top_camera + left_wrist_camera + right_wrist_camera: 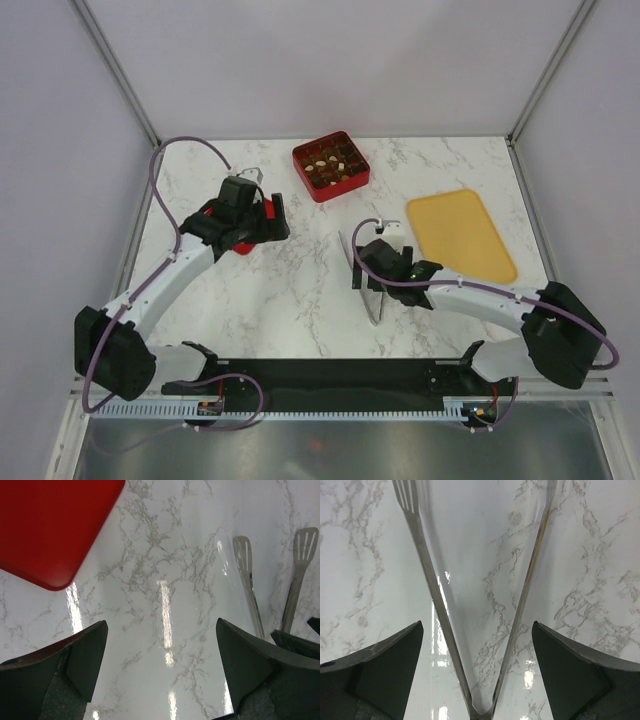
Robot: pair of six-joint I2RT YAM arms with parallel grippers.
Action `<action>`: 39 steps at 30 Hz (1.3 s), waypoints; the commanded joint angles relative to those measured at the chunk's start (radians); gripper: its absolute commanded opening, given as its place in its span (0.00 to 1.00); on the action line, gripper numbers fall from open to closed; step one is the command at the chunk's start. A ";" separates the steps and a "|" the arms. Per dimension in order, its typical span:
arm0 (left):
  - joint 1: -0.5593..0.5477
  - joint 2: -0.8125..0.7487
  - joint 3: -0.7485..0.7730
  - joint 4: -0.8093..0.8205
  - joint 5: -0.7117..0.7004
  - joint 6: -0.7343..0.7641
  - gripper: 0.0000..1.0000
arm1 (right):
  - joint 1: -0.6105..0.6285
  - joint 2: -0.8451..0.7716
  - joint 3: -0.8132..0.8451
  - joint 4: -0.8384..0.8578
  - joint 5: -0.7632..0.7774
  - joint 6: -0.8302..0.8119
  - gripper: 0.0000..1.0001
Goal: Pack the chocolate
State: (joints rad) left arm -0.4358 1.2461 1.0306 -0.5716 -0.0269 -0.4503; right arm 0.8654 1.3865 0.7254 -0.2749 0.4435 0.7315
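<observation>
The chocolate (331, 167), small dark brown and pale pieces, lies in the red gridded box (353, 183) at the back middle of the table. Metal tongs (374, 305) lie on the marble. My right gripper (363, 264) is open just above them; in the right wrist view (477, 670) both tong arms (434, 595) run in a V between my fingers, untouched. My left gripper (274, 214) is open and empty over a flat red lid (246, 246). In the left wrist view (162, 670) the lid (50, 525) is at top left and the tong tips (243, 555) at right.
A flat yellow tray (460, 235) lies right of the tongs, near the right edge of the table. Grey walls and a metal frame bound the back and sides.
</observation>
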 commanded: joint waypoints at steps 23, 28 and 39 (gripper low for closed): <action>0.157 0.713 0.418 0.024 0.047 0.483 0.59 | 0.003 -0.455 0.069 -0.090 -0.040 -0.107 0.96; 0.157 0.762 0.422 0.024 0.068 0.475 0.53 | -0.002 -0.448 0.065 -0.089 -0.031 -0.116 0.96; 0.157 0.777 0.408 0.016 0.122 0.461 0.17 | -0.019 -0.439 0.080 -0.083 -0.035 -0.127 0.95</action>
State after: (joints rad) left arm -0.2806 2.0212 1.4277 -0.5522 0.0460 -0.0174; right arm 0.8532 0.9466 0.7879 -0.3744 0.3939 0.6224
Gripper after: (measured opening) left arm 0.218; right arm 0.950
